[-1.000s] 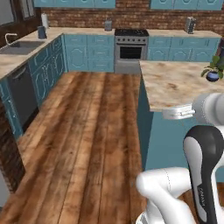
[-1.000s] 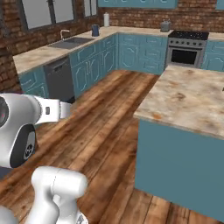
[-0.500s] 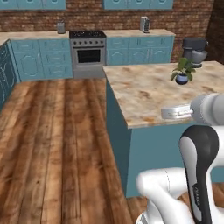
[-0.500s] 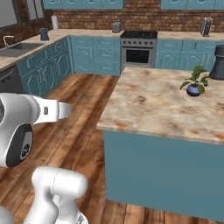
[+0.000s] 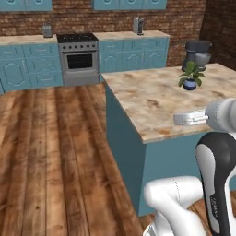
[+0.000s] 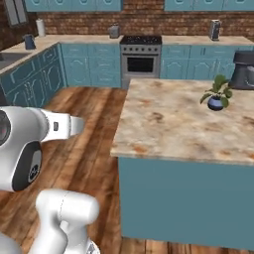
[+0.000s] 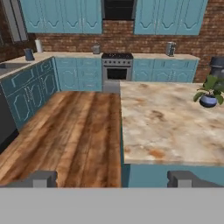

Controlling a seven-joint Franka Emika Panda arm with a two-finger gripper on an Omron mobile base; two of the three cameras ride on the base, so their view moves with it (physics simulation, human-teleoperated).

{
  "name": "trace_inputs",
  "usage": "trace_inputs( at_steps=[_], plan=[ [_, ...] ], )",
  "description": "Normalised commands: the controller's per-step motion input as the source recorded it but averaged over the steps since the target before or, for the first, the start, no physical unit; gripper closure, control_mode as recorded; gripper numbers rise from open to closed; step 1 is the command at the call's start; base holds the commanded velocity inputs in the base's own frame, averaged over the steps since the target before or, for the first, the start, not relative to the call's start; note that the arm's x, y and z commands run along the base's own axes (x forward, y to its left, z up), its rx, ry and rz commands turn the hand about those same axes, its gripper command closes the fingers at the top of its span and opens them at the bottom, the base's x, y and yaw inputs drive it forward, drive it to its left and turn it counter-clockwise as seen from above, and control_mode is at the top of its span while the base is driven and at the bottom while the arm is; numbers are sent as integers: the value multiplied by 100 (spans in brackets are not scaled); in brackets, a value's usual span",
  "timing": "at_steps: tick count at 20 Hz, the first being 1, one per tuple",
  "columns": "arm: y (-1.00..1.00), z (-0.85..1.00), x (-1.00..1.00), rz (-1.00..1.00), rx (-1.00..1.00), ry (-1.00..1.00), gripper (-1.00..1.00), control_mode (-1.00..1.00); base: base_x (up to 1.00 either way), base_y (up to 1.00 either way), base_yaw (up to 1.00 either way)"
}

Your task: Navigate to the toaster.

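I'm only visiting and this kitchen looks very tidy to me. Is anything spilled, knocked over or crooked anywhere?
Nothing stands out. The plant stands upright on the island, the mixer sits squarely at its far corner, and the toaster stands straight on the back counter right of the stove. The floor shows no spill.

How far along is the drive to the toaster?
Done: the base faces the back wall, with the toaster in sight on the rear counter, right of the stove.
In hand: the approach; the island sits close on the arm's right, wood floor open to its left.
Left: most of the way, likely up the floor past the island's corner.
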Motion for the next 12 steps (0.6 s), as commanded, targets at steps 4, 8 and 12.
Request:
trace_inputs(
  at_steps=[4,8,12],
  plan=[
    [0,0,0,0,0,0,-100,100,71,100,-20],
    [0,0,0,0,0,0,-100,100,72,100,-8],
    [0,0,0,0,0,0,-100,100,42,100,18]
  ],
)
